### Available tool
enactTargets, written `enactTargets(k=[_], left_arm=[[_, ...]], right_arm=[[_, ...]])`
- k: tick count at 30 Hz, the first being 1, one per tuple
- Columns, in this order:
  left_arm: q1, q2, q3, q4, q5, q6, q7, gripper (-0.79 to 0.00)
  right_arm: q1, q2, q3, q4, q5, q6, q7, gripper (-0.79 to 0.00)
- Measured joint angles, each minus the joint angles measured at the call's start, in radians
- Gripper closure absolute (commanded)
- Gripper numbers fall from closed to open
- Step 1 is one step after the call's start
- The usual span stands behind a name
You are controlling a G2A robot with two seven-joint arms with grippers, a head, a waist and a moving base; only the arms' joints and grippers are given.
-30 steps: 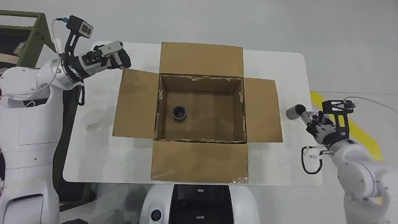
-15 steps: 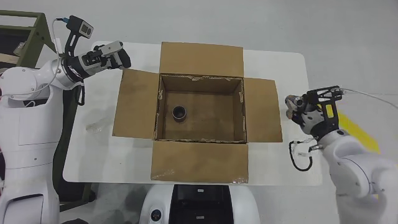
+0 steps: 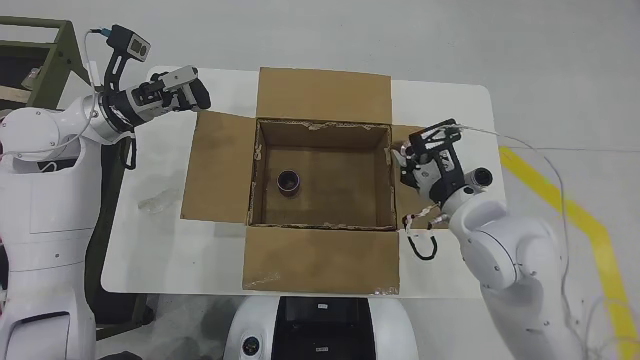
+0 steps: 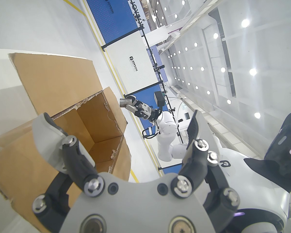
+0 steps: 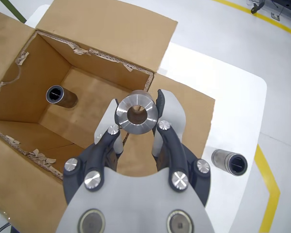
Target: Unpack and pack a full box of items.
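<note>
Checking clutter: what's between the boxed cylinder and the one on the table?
The right gripper, shut on a third cylinder above the box flap; right wrist view shows it.

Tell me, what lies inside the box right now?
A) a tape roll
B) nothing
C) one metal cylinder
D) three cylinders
C: a single cylinder lies on the floor of the box; the right gripper holds a second cylinder, not yet inside.

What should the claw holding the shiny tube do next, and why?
Probably move a little farther over the open box. The right claw is shut on the metal tube, which hangs above the side flap, not yet over the inside where another tube lies.
</note>
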Motion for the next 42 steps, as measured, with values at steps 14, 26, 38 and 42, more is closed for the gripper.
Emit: enactTargets(k=[14, 26, 38, 42], left_arm=[[0.0, 0.0, 0.0, 0.0, 0.0, 0.0, 0.0, -0.785], [0.0, 0.0, 0.0, 0.0, 0.0, 0.0, 0.0, -0.785], [0.0, 0.0, 0.0, 0.0, 0.0, 0.0, 0.0, -0.785], [0.0, 0.0, 0.0, 0.0, 0.0, 0.0, 0.0, -0.785]], right_arm=[[0.181, -0.043, -0.263, 0.187, -0.013, 0.018, 0.027, 0.0], [0.343, -0.088, -0.388, 0.384, 0.066, 0.005, 0.054, 0.0], [0.434, -0.126, -0.453, 0.564, 0.141, 0.0, 0.03, 0.0], [0.457, -0.138, -0.473, 0.612, 0.153, -0.001, 0.024, 0.0]])
